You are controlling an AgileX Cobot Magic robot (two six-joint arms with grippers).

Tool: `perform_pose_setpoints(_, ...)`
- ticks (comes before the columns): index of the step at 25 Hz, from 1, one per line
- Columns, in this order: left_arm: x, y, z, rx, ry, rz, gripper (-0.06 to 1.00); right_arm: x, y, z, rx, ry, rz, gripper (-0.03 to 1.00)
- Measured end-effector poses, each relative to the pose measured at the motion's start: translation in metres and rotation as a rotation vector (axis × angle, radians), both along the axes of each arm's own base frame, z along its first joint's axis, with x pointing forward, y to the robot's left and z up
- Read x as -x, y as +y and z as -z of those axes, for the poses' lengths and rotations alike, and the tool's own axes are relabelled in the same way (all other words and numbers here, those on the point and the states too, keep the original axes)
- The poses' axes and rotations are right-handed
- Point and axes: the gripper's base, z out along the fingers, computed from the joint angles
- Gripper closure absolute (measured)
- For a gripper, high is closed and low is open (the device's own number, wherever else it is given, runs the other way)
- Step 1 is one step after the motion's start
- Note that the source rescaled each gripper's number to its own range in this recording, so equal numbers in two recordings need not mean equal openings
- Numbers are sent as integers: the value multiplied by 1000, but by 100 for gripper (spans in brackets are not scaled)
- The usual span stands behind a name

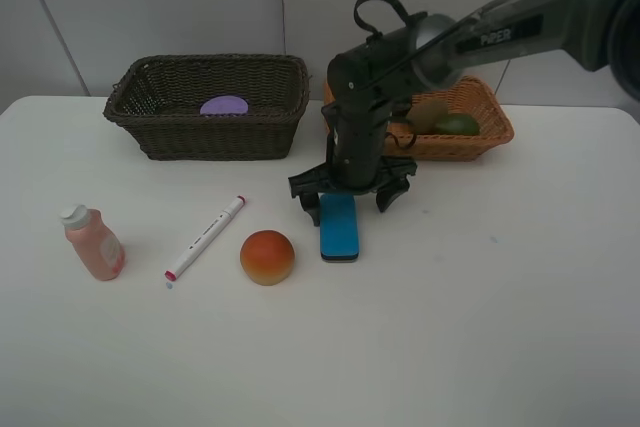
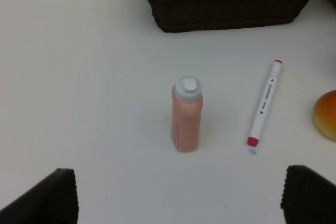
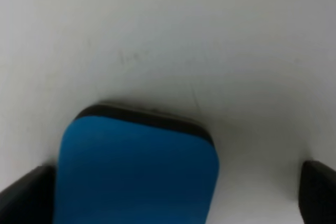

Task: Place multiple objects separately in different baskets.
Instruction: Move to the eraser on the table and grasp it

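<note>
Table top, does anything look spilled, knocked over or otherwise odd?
Only a small pale blue spot on the table, just off one red end of the marker. The pink bottle stands upright; nothing looks spilled.

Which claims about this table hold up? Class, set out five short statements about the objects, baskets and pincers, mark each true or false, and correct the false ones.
1. The blue eraser lies on the table between the fingers of the open right pincer. True.
2. The purple-lidded jar sits in the light orange basket. False: it is in the dark brown basket.
3. The white marker lies between the pink bottle and the orange-red fruit. True.
4. The left pincer grips the pink bottle. False: it is open and apart from the bottle.
5. The light orange basket is empty. False: it holds a green lime and a brown kiwi.
</note>
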Motion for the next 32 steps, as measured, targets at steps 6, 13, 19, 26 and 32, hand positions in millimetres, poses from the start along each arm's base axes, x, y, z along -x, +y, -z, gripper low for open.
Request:
perform_pose_setpoints(6,0,0,0,0,0,0,-6,-1,1,2,5,9,3,-3)
perform_pose_setpoints(13,0,0,0,0,0,0,-6,-1,3,2,-4,13,7,49)
perform_pose_setpoints(19,0,0,0,0,0,0,-6,0,3,2,-10,18,10,90)
perform_pose_setpoints(26,0,0,0,0,0,0,-6,0,3,2,-6,16,8,90)
perform_pose_setpoints(32,0,0,0,0,0,0,-6,0,3,2,-6,16,9,90)
